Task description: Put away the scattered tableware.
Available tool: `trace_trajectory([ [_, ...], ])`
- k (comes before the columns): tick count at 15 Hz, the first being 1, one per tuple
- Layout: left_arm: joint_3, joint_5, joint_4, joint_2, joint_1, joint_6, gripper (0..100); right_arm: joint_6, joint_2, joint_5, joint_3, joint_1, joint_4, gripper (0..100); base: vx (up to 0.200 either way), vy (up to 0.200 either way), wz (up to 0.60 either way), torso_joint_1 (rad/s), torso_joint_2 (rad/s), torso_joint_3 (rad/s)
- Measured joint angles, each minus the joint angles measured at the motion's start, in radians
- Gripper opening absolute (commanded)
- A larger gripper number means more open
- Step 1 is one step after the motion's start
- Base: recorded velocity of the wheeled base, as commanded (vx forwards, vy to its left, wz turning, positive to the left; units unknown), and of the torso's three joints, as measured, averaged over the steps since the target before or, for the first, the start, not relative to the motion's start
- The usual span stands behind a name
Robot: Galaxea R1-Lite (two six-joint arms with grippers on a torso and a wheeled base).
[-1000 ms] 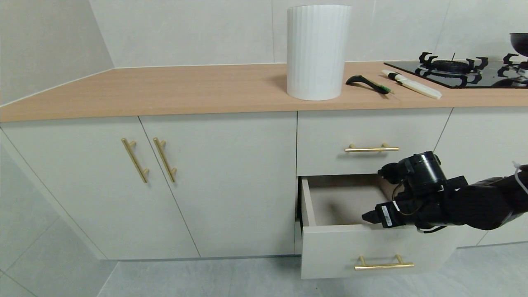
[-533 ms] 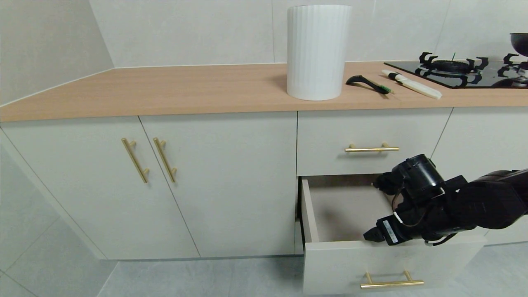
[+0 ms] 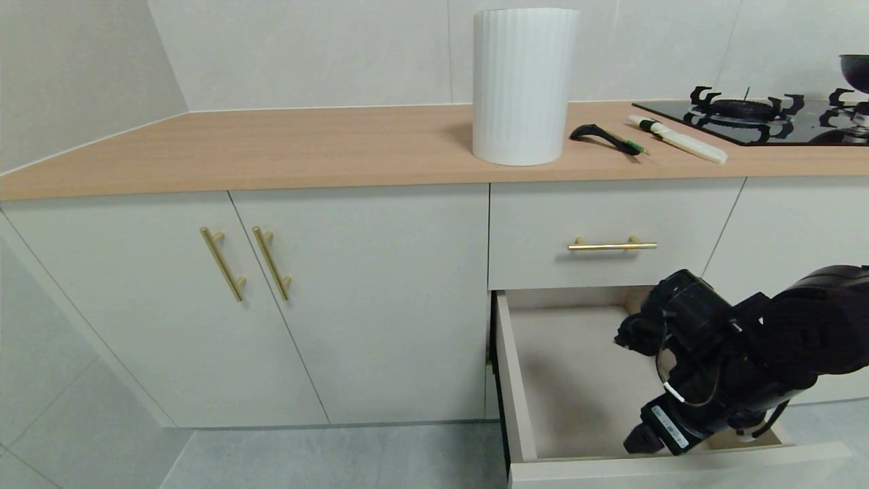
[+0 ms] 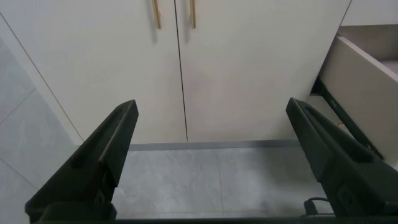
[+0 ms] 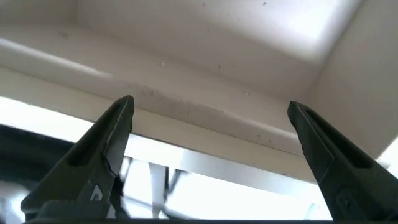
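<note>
Lower drawer (image 3: 513,380) has come much further out over the last second; its front panel now runs off the near edge of the head view, with the right hand (image 3: 637,445) riding just inside that front. In the right wrist view its fingers are spread, pinching nothing. Looks like the opening step is about done, so next is fetching. The tableware isn't stowed yet: black-handled utensil (image 3: 604,138) and white utensil (image 3: 679,139) lie on the tabletop (image 3: 271,146), far right, between the white ribbed canister (image 3: 521,85) and the hob (image 3: 747,115), well apart from the drawer. Drawer floor is bare, with open room on the left. The closed upper drawer (image 3: 612,245) overhangs the far end, so drop in near the front. Left hand (image 4: 211,106) is spread and holds nothing, facing the cabinet doors (image 4: 180,62).
</note>
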Motion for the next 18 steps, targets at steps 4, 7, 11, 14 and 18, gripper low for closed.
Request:
trace_trajectory([
  [4,0.000,0.000,0.000,0.000,0.000,0.000,100,-0.069,-0.014,-0.013,-0.006,0.034,0.139,100,0.000,0.000,0.00,0.000,0.00,0.000],
  [7,0.000,0.000,0.000,0.000,0.000,0.000,100,-0.077,-0.014,-0.014,-0.004,0.043,0.170,100,0.000,0.000,0.00,0.000,0.00,0.000],
  [11,0.000,0.000,0.000,0.000,0.000,0.000,100,0.063,-0.015,-0.011,-0.086,0.038,0.158,100,0.000,0.000,0.00,0.000,0.00,0.000],
  [14,0.000,0.000,0.000,0.000,0.000,0.000,100,0.178,-0.029,-0.005,-0.162,0.013,0.087,100,0.000,0.000,0.00,0.000,0.00,0.000],
  [18,0.000,0.000,0.000,0.000,0.000,0.000,100,0.187,-0.057,-0.010,-0.174,-0.049,-0.019,100,0.000,0.000,0.00,0.000,0.00,0.000],
])
